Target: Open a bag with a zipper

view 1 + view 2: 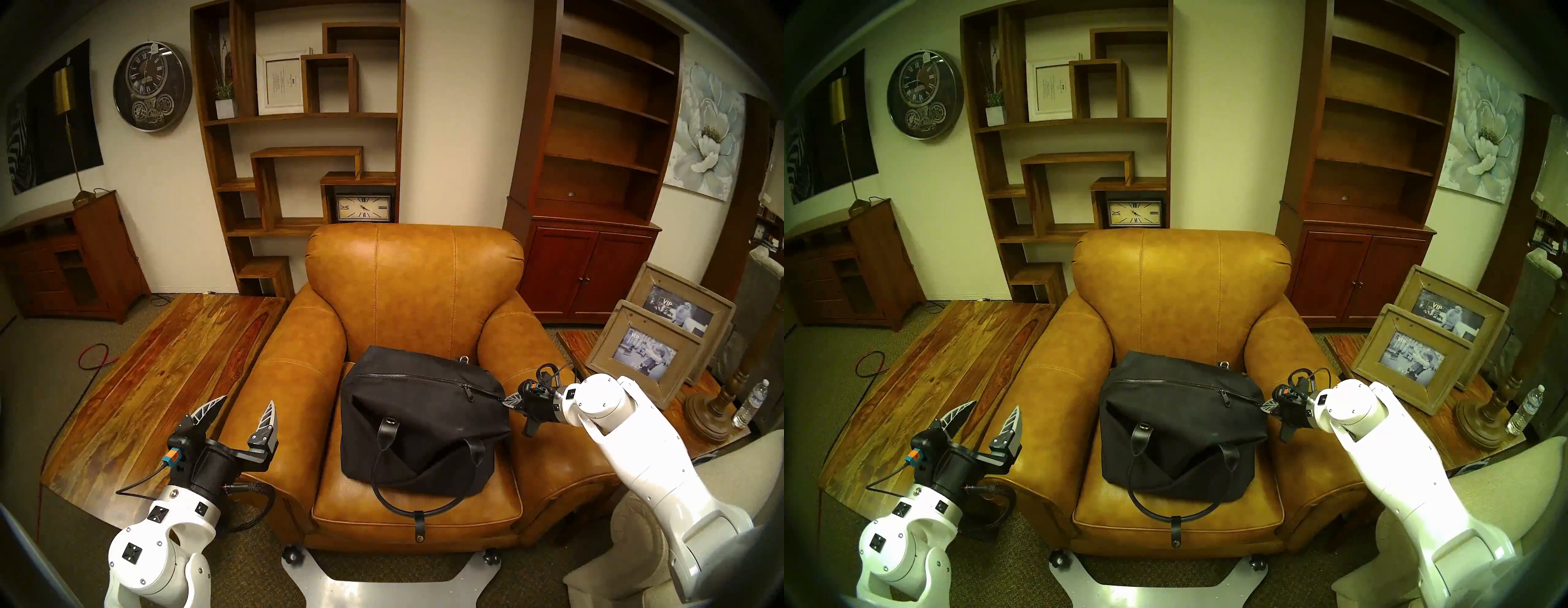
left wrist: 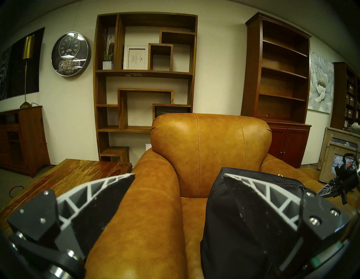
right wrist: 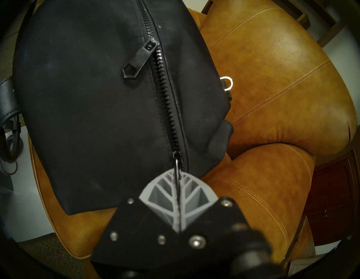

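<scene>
Resting on the tan leather armchair (image 1: pixel 413 297) seat: soft black fabric bag (image 1: pixel 420 433), loop handles draped forward. Zipper (image 3: pixel 165 93) dark-toothed, closed along the top. Right tool (image 3: pixel 178 176) clamped on the end pull tab (image 3: pixel 177 165). Left tool (image 1: pixel 246 418) spread apart, clear of the bag.

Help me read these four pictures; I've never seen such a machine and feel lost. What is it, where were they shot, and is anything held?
It is a robot with two white arms, each ending in a two-fingered pincer. Two pictures look down from its head; the other two come from cameras on its wrists. A black bag lies on a tan leather armchair. The right pincer is shut on a pull tab at the end of the bag's zipper. A second pull tab hangs free. The left pincer is open, holding nothing, beside the chair's arm.
</scene>
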### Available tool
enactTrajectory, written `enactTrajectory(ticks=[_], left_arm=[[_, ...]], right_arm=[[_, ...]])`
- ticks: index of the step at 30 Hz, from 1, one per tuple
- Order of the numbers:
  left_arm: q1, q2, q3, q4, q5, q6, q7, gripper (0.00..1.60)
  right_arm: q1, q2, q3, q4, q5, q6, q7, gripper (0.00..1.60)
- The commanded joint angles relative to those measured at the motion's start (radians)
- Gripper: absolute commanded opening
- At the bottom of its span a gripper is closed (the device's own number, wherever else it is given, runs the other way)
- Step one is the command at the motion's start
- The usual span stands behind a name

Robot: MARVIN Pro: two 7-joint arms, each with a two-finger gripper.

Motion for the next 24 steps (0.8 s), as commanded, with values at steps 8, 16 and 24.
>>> enactTrajectory(ticks=[8, 16, 24], left_arm=[[0.001, 0.002, 0.000, -0.023, 0.001, -0.001, -0.002, 1.60], [0.001, 0.002, 0.000, -0.023, 0.001, -0.001, -0.002, 1.60], [0.001, 0.002, 0.000, -0.023, 0.001, -0.001, -0.002, 1.60]], right_arm=[[0.030, -0.005, 0.039, 0.019, 0.014, 0.018, -0.011, 0.07], [0.023, 0.004, 0.049, 0.003, 0.029, 0.025, -0.003, 0.43], [0.002, 0.007, 0.047, -0.021, 0.037, 0.046, 0.005, 0.60]])
